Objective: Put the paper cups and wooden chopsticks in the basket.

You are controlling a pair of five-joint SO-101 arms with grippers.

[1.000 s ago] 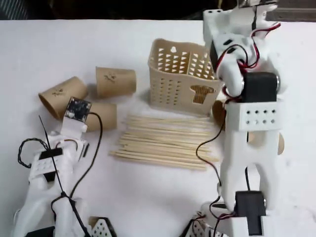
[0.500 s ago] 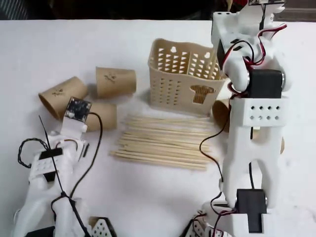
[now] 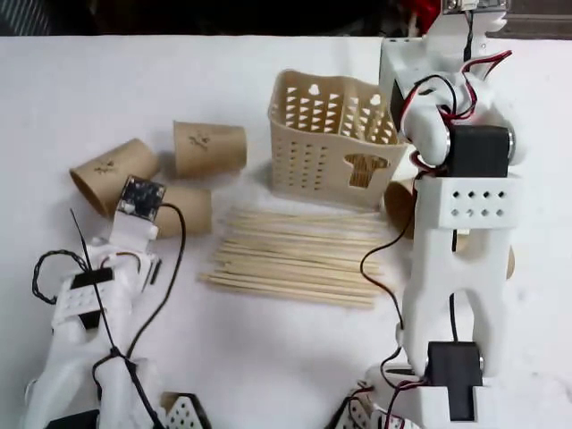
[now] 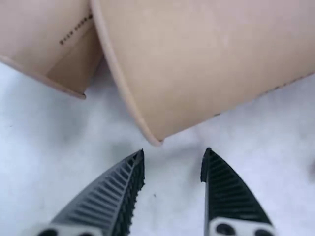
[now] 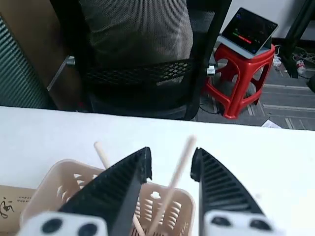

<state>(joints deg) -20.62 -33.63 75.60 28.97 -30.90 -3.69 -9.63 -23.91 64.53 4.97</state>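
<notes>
Standing spread: right hand (image 5: 171, 152) by basket (image 5: 54, 182), left hand (image 4: 172, 157) facing a paper cup (image 4: 197, 64).

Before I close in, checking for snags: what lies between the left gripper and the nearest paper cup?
Left wrist view: only bare white table separates the open left gripper from the paper cup.

Cream basket (image 3: 304, 165) (punched with triangle holes), brown paper cups (image 3: 208, 147), pale wooden chopsticks (image 3: 299, 255), white table (image 3: 107, 80)

A black mesh chair (image 5: 142, 78) stands behind the white table (image 3: 134, 80), beside a red stool (image 5: 243, 61).
</notes>
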